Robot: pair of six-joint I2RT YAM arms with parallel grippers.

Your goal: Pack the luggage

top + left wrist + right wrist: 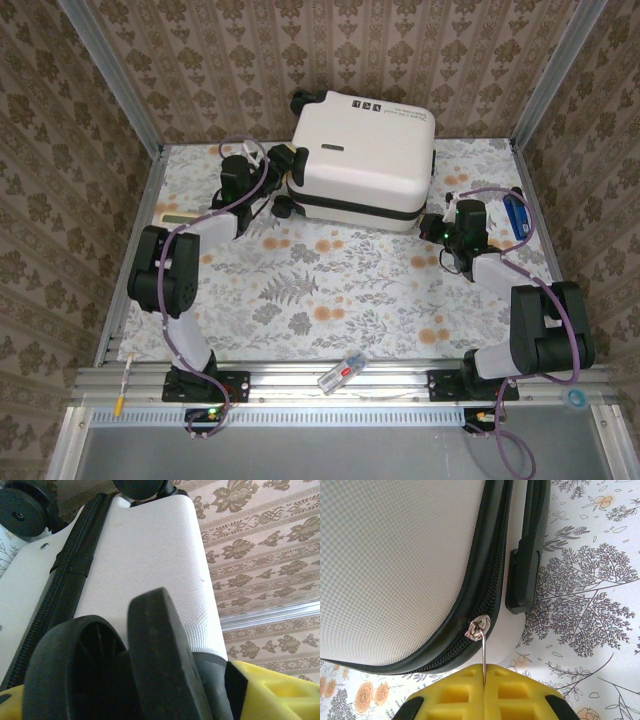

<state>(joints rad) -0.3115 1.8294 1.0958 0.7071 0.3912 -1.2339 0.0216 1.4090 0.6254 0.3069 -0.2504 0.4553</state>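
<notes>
Open table (300, 290) before shut luggage (360, 150)

Right gripper (484, 676) pinching thin metal zipper pull (483, 652), yellow jaws pressing together on it. Pull running straight up to silver zipper slider (477, 626). Slider sitting on black zipper track (495, 555) curving round corner of white luggage (395, 565). Black handle (522, 580) lying just beside track. Luggage resting on floral-covered bench (585, 605).

Scene lit evenly, brightly; soft shadow cast under luggage (360, 150) near edge. Caster wheel (155, 655) on luggage rendered blurred, close-up.
</notes>
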